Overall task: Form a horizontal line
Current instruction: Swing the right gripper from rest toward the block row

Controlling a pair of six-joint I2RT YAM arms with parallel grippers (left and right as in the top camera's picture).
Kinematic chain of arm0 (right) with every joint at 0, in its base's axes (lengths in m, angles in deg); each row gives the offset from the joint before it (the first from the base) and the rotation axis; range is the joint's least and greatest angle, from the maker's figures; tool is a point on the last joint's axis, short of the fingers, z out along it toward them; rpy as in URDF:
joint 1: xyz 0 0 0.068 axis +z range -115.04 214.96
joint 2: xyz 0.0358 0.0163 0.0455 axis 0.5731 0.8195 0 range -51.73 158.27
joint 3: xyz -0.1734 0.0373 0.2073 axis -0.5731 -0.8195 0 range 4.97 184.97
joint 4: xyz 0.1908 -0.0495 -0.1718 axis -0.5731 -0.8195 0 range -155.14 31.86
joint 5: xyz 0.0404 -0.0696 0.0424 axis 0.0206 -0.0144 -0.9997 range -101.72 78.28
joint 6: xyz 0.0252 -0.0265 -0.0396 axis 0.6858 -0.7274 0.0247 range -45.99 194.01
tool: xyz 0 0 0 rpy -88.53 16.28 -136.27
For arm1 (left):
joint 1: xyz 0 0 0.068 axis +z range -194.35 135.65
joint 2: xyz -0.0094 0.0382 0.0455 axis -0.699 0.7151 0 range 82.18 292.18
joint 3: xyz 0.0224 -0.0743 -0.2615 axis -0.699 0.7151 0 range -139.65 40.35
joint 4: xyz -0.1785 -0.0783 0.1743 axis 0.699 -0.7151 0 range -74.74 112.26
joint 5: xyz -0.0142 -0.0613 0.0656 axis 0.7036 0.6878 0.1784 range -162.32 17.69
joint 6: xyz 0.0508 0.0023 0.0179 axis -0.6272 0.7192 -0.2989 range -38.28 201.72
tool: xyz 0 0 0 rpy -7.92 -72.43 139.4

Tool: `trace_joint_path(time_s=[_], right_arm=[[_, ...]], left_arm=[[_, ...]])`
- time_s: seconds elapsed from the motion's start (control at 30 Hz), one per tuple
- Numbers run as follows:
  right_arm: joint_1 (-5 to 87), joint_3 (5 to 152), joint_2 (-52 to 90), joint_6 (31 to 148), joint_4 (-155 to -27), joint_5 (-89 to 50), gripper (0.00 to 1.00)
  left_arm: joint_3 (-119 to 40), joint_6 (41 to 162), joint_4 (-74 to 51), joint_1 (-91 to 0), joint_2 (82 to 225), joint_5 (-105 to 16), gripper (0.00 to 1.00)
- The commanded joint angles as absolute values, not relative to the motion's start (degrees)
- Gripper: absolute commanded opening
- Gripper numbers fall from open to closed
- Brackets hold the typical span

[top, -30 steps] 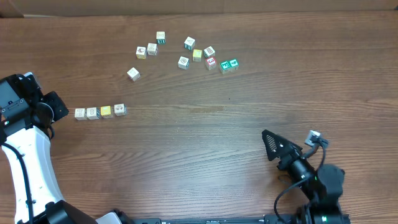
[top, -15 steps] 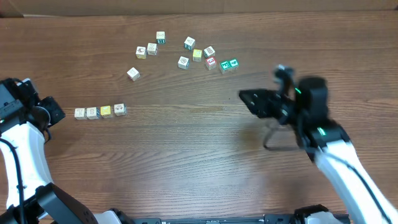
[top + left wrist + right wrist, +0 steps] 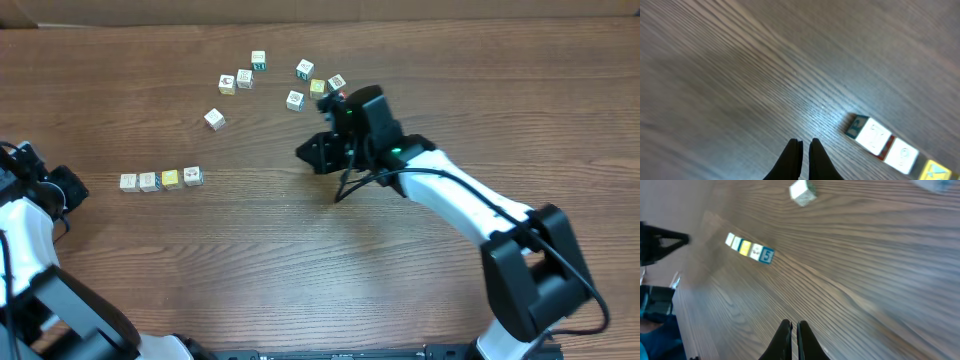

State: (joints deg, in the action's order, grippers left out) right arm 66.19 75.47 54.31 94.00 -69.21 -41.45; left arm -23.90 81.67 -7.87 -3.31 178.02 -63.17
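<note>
The horizontal line (image 3: 160,180) is a short row of four small cubes, three whitish and one yellow, at the table's left. The left wrist view shows its near end (image 3: 872,136), and in the right wrist view the row (image 3: 749,248) lies far off. My left gripper (image 3: 84,189) sits just left of the row, shut and empty, its tips (image 3: 806,142) short of the first cube. My right gripper (image 3: 300,153) hovers mid-table, right of the row and pointing toward it. It is also shut with nothing in it (image 3: 794,324).
Several loose cubes are scattered at the back, among them one (image 3: 214,119) on its own above the row, a pair (image 3: 236,81) and a cluster (image 3: 318,87) just behind the right arm. The lone cube (image 3: 802,192) also shows in the right wrist view.
My right arm has swung from the front right corner up and left to mid-table, and its jaws have shut. The left gripper has drawn back a little leftward. The row is unmoved.
</note>
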Motion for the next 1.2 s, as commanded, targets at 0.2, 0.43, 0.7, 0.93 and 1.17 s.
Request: trace_joint_path(time_s=[0.2,0.43,0.7,0.93,1.17], right_arm=[[68.1,81.3,61.7,99.3,-60.8,-43.5,0.04],[68.7,88.1,68.0,99.5,-60.7,-45.1,0.04],[71.0,90.1,71.8,99.5,-59.7,-44.9,0.04],[71.1,90.1,72.2,99.5,-59.9,-44.8,0.04],[72.2,90.1,74.2,99.5,-59.4,-44.9,0.04]], left_arm=[[-23.9,75.2,-3.7,-3.1,183.3,-52.6,0.04],[-23.9,74.0,-2.2,-3.1,184.4,-52.8,0.04],[-23.9,74.0,-1.1,-3.1,188.7,-52.1,0.04],[-23.9,74.0,0.3,-3.2,190.8,-50.1,0.04],[-23.9,74.0,2.2,-3.8,191.6,-48.6,0.04]])
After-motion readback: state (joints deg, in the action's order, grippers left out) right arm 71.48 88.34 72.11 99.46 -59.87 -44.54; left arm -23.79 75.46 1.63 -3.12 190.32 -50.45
